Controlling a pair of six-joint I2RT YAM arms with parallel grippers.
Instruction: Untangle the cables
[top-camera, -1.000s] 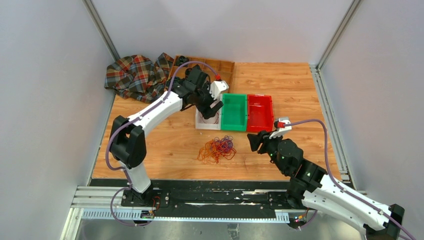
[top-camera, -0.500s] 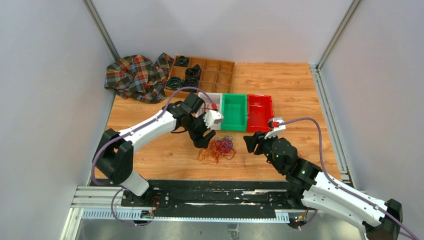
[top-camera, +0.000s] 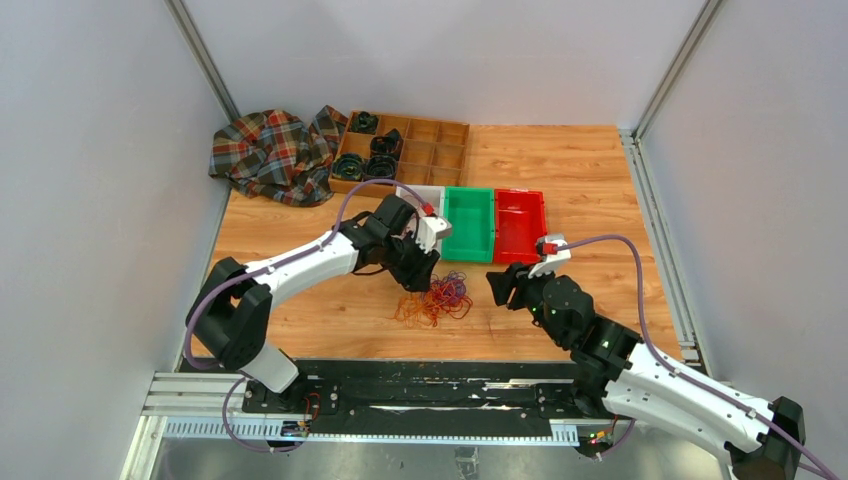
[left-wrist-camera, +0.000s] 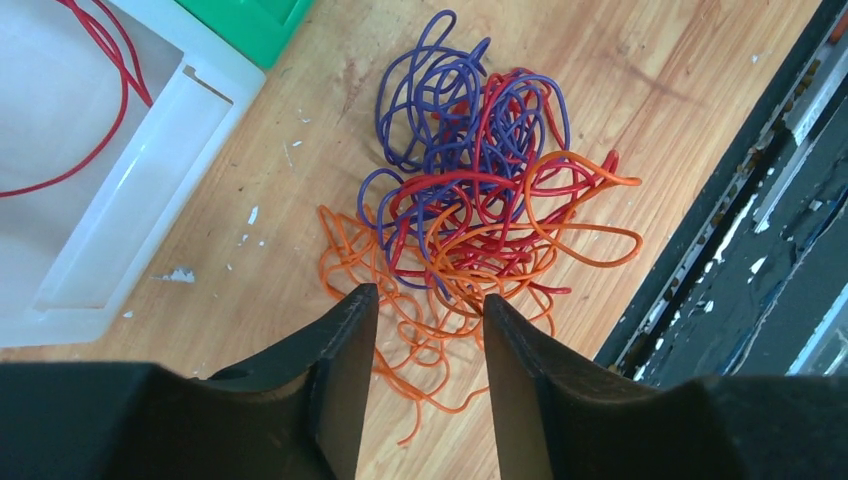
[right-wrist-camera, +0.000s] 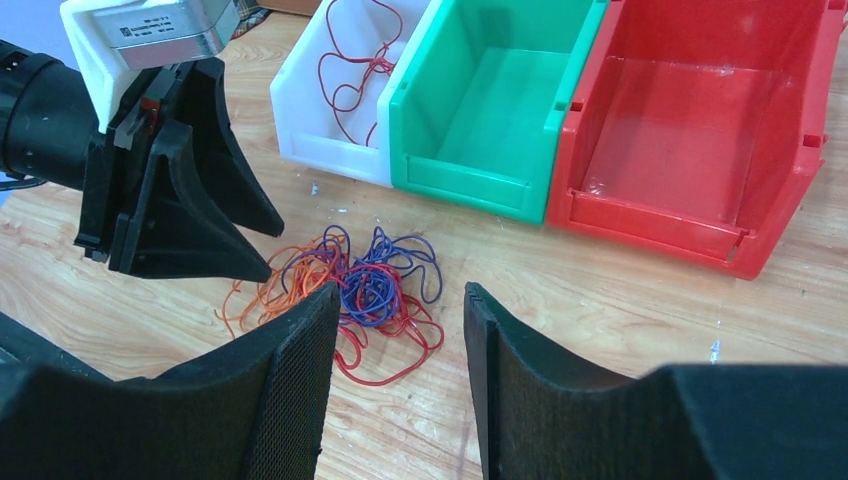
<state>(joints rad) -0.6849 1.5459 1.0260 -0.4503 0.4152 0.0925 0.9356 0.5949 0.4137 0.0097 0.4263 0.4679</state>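
The cables (left-wrist-camera: 470, 210) lie in one knot of red, orange and purple-blue loops on the wooden table (top-camera: 560, 170), just in front of the white bin (right-wrist-camera: 330, 160), on its near side. A single red cable (right-wrist-camera: 350, 70) lies apart from the rest, inside the white bin. The left gripper (left-wrist-camera: 425, 295) is down at the edge of the knot nearest that bin. Its fingers are parted, with orange loops showing in the gap. From here I can't tell whether the tips touch the strands. The right gripper (right-wrist-camera: 398, 290) hangs farther from the white bin, on the other side of the knot, its fingers spread and holding nothing. The green bin (right-wrist-camera: 470, 170) sits against the white bin's right side, and the red bin (right-wrist-camera: 680, 200) is beyond that.
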